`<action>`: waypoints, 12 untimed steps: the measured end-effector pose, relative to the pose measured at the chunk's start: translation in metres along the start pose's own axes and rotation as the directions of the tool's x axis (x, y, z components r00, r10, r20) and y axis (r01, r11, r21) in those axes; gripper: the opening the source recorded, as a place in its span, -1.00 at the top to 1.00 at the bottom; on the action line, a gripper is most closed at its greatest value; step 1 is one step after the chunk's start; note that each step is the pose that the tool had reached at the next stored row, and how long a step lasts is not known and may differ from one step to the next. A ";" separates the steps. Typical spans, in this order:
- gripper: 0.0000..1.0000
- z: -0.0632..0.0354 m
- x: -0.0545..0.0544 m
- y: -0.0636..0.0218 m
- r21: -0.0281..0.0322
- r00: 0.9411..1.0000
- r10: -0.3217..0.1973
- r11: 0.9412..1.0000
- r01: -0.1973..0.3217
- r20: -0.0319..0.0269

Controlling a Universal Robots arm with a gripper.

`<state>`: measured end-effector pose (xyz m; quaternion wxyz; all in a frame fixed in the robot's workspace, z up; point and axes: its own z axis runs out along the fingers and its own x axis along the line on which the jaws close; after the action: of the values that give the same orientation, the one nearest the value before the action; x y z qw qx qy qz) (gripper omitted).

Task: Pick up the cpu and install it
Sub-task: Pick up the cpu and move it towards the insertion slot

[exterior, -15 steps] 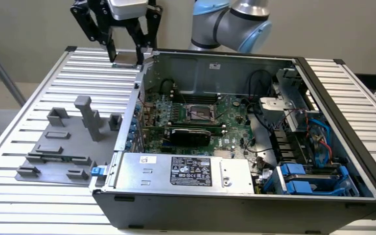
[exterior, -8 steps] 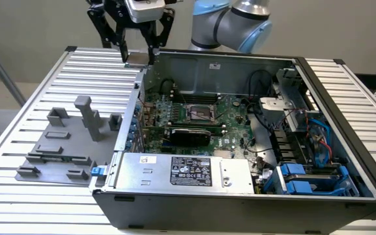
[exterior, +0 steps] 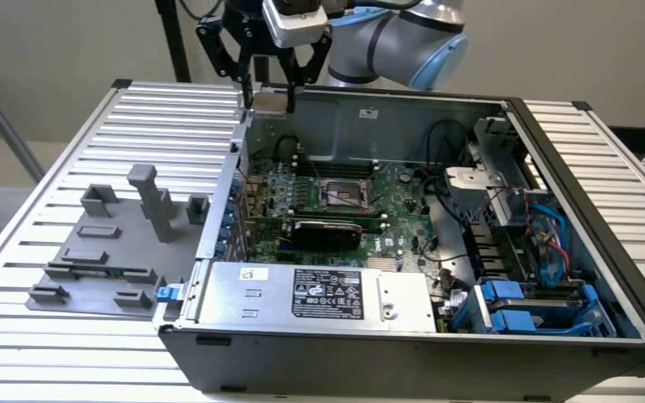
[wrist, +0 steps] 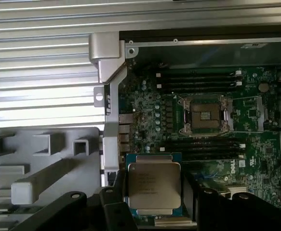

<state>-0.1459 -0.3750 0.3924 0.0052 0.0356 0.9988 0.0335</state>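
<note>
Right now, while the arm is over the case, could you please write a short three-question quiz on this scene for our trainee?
1. True or false: the gripper is holding the cpu between its fingers, above the far edge of the computer case.
2. Pick one. The socket is: A) empty, with no chip in it; B) already holding a chip; C) covered by a cooling fan.
3. Fill the gap: the grey fixture lies outside the computer case, on the exterior view's ____.

Key: 1 true; 2 A; 3 left.
</note>
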 end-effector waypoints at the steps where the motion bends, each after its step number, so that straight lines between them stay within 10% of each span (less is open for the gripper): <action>1: -0.09 0.0020 -0.003 0.0027 0.000 1.000 0.000 1.000 0.000 0.000; 12: -0.09 0.0243 -0.043 0.0331 0.000 1.000 0.000 1.000 0.000 0.000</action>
<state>-0.1007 -0.3435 0.3707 0.0052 0.0356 0.9988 0.0335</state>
